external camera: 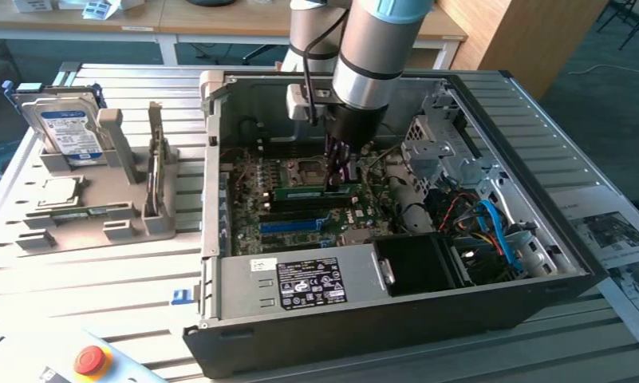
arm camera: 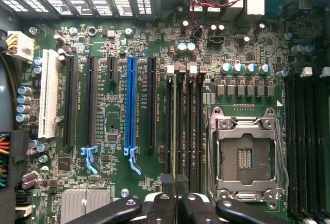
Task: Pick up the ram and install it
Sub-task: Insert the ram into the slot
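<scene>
Misalignment is the main risk: the gripper (external camera: 341, 177) is clamped on the ram (external camera: 310, 192), held on edge just above the memory slots (arm camera: 192, 126) inside the computer case (external camera: 426, 327). A slight tilt or offset could jam it against a slot wall or bend the board.

1. The table (external camera: 117, 279) is gray metal with long grooves across its top.
2. A big open computer case (external camera: 383, 327) lies on its side in the middle of the table.
3. A gray holder tray (external camera: 85, 231) sits at the exterior view's left, just beside the case.
4. Printed paper sheets (external camera: 617, 247) lie flat at the exterior view's right.
5. A red button (external camera: 90, 361) on a pale box sits at the near edge.
6. A small blue piece (external camera: 178, 298) lies by the case's corner.
</scene>
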{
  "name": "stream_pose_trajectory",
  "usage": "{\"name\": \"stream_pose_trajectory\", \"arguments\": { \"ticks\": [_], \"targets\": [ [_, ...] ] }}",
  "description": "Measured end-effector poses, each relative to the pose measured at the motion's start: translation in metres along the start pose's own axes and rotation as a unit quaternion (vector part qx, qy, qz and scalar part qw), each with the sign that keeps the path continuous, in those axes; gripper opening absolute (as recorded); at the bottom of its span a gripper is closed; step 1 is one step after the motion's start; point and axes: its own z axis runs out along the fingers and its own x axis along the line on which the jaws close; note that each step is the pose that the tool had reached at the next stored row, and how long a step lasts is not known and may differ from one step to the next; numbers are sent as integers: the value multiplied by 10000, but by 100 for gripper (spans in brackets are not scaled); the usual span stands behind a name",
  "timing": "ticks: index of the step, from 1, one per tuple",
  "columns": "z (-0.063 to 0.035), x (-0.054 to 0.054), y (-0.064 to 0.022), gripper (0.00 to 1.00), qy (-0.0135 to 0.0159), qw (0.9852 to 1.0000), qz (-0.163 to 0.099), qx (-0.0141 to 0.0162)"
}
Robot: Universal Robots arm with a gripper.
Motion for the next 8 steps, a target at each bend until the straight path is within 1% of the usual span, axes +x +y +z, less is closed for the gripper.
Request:
{"name": "stream_pose_trajectory", "arguments": {
  "ticks": [4,8],
  "targets": [
    [3,0,23,12,-1,10000,0,6],
    [3,0,27,12,-1,10000,-1,6]
  ]
}}
